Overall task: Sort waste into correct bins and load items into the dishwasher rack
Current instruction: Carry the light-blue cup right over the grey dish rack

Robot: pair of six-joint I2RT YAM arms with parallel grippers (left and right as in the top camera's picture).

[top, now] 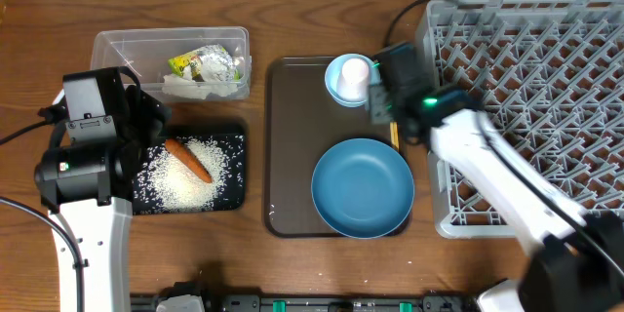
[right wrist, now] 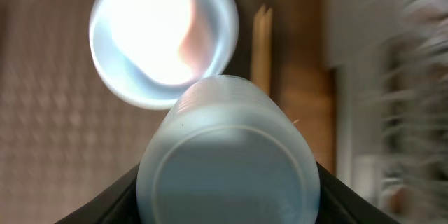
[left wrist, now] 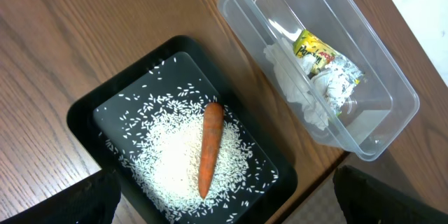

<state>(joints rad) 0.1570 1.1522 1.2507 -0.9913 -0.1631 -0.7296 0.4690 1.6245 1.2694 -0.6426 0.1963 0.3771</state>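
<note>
Overhead first: the grey dishwasher rack [top: 546,49], a lattice of stiff upright pegs, fills the right side, and no dish shows in it yet. Beside it sits the brown serving tray [top: 288,156] carrying the large dark-blue bowl [top: 363,187], smooth, round and upright. The small light-blue bowl [top: 341,83] is at the far end. The right end effector [top: 378,93] reaches in right next to that small bowl, close to the rack, so a short carry looks likely. Thin wooden chopsticks [top: 395,136] lie along the serving tray's right edge.

Left wrist now: the waste looks sorted. The shallow black tray [left wrist: 91,112] holds a scatter of loose rice grains [left wrist: 168,168] with the tapered orange carrot [left wrist: 208,150] lying on top. The clear tub [left wrist: 392,105] just beside it holds the crinkled yellow-green wrapper [left wrist: 318,52] resting against the soft crumpled tissue [left wrist: 294,87]. The left end effector [left wrist: 224,203] hangs above them, spread wide and holding nothing.

Right wrist: it's a blurry shot, but the pale-blue cup [right wrist: 227,161] fills the frame, upside down with its flat round base towards the lens. Dark fingers [right wrist: 112,196] flank it on both sides, so it appears pinched, a side grip suited to lowering the cup onto the pegs.
</note>
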